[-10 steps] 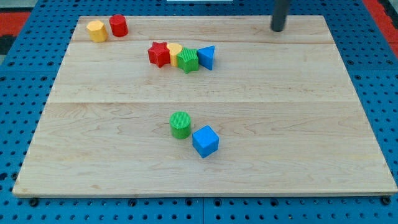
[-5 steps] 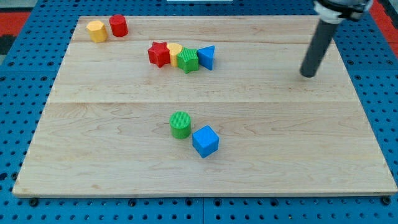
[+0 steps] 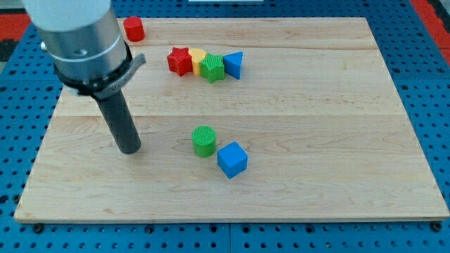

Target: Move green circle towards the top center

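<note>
- Camera view: my tip (image 3: 129, 149) rests on the wooden bench (image 3: 337, 161). There is no hand on this rig, only the dark rod, so nothing can be said of a hand being spread or pinching.
- The green circle (image 3: 204, 140) stands to the view's right of my tip, near but clearly apart from it, at about the same height in the view. The blue cube (image 3: 232, 159) sits just beside the circle, on its far side from my tip and slightly toward the view's bottom; whether they touch I cannot tell.
- Toward the view's top and right of my tip lies a row: red star (image 3: 180, 60), a yellow block (image 3: 197, 56), a green block (image 3: 211, 67) and a blue triangle (image 3: 234, 65). A red cylinder (image 3: 133, 29) shows almost straight above my tip, near the top edge.
- Handling, as I judge it: the circle looks light, rigid and ribbed, likely to slide easily and to roll off an off-centre push. Contact should be on its bottom side, squarely centred.
- No brands, labels or writing are readable.
</note>
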Robot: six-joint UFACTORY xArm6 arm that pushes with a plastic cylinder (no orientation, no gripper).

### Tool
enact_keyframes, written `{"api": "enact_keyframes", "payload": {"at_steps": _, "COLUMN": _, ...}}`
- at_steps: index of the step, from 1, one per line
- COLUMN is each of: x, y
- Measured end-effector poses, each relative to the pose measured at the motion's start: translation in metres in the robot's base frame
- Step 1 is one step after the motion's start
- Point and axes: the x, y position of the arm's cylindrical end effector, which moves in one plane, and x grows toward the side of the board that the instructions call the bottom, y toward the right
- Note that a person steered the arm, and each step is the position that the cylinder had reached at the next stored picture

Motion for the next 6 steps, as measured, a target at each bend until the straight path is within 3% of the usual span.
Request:
{"api": "enact_keyframes", "payload": {"at_steps": 1, "x": -0.004, "y": 0.052}}
{"api": "enact_keyframes", "payload": {"at_steps": 3, "x": -0.056, "y": 0.162}}
{"api": "enact_keyframes", "payload": {"at_steps": 4, "x": -0.052, "y": 0.100}}
{"api": "enact_keyframes", "payload": {"at_steps": 5, "x": -0.039, "y": 0.111}}
{"api": "enact_keyframes", "payload": {"at_steps": 6, "x": -0.039, "y": 0.193}}
